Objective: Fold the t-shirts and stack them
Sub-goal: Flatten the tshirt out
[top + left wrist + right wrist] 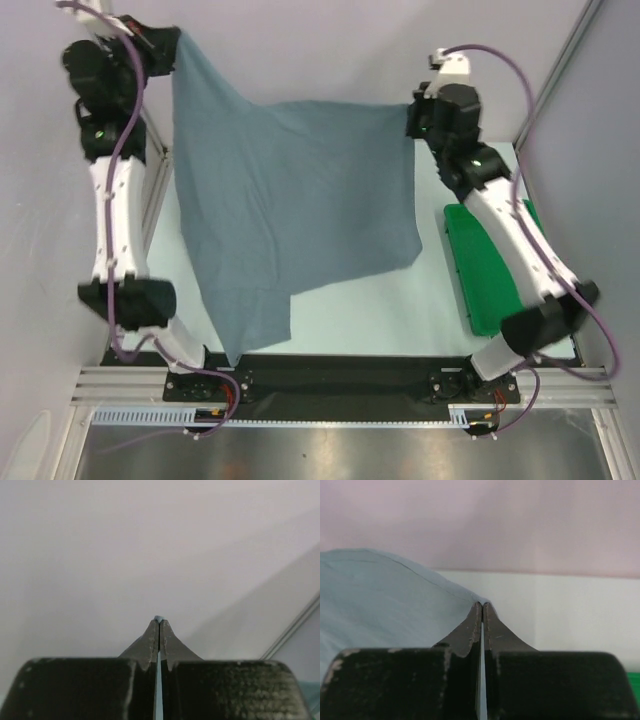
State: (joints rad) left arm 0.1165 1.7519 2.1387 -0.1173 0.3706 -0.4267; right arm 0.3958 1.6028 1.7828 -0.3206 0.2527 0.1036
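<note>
Shirt: slate blue-grey t-shirt (300,210) hangs spread between the two arms, raised above the desk (400,310). Its lower hem trails below both grips toward the arm bases, and whether it touches the desk cannot be told.
Left grip: the left end effector (168,48) is closed tight on one upper corner. Its wrist view shows a sliver of blue fabric pinched at the tips.
Right grip: the right end effector (412,118) is clamped on the opposite upper edge, with cloth falling away to its left in the wrist view.
Handling: the cloth looks soft, light and limp, so it will likely sag and crease between the grips unless held taut. Corners and seams, as gripped now, look like the surest places to hold.
Surroundings: a green tray (490,290) lies on the desk below the right end effector, partly under that arm.
Obstruction: the trailing hem could bunch on the desk, and the tray's rim could catch the cloth when it is lowered.
</note>
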